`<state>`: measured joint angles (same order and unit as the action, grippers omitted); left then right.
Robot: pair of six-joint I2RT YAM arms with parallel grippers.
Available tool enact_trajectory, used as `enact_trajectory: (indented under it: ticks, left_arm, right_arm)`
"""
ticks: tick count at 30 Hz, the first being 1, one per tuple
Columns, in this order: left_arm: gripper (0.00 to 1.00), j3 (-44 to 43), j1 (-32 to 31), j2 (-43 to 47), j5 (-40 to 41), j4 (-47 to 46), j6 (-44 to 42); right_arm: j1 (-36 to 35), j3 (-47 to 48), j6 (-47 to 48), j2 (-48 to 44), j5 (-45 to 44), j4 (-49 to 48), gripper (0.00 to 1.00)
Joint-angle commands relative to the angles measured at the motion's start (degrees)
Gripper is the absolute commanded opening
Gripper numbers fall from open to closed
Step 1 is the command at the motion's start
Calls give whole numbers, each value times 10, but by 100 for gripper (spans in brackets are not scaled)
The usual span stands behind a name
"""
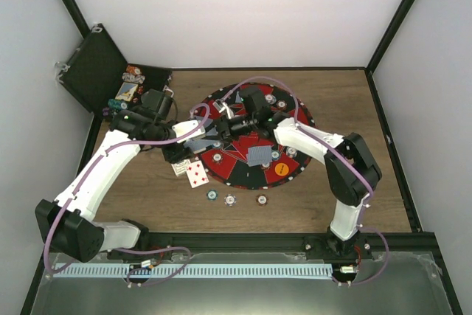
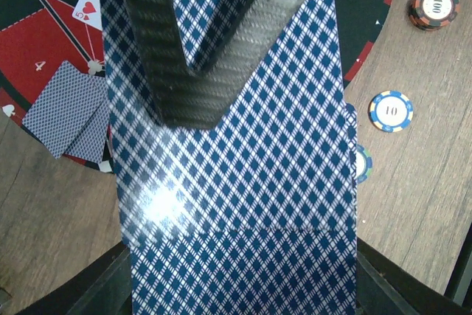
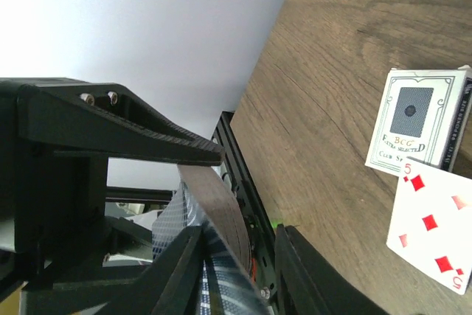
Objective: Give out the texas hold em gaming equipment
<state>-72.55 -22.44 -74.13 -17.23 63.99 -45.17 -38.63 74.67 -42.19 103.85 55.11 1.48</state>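
Playing cards [image 1: 209, 133]: top view, held mid-frame above the mat [image 1: 230, 158], between left gripper [image 1: 196, 130] and right gripper [image 1: 234, 125], both arms bent inward. Left wrist view: fingers clamped on the cards, which fill the frame. Right wrist view: jaws half-closed around one bowed card [image 3: 221, 212]; grip uncertain.

Blue-and-white diamond lattice on the playing cards [image 2: 243, 204] (glare-whitened in one patch). Red pips on a white five of diamonds [image 3: 431, 230]. A red-and-black mat [image 2: 29, 49]. An orange-and-black striped chip [image 2: 434, 7], a blue-white-yellow chip [image 2: 391, 111], an orange button disc [image 1: 282, 170]. Brown wood-grain table [image 3: 332, 71].
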Motion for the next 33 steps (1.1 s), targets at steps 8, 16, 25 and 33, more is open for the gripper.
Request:
enact_trajectory:
  ticks: [8, 16, 25, 33]
  left_arm:
    - [4, -9, -2, 11, -18, -2, -5]
    - [4, -6, -2, 12, -13, -2, -7]
    - [4, -5, -2, 12, -11, 1, -7]
    - [4, 7, -2, 19, -2, 2, -8]
  right_arm:
    - [27, 1, 23, -37, -28, 68, 1]
    - [74, 28, 82, -59, -38, 147, 1]
    - [145, 155, 262, 1, -233, 318, 1]
    - [86, 124, 446, 31, -763, 159, 1]
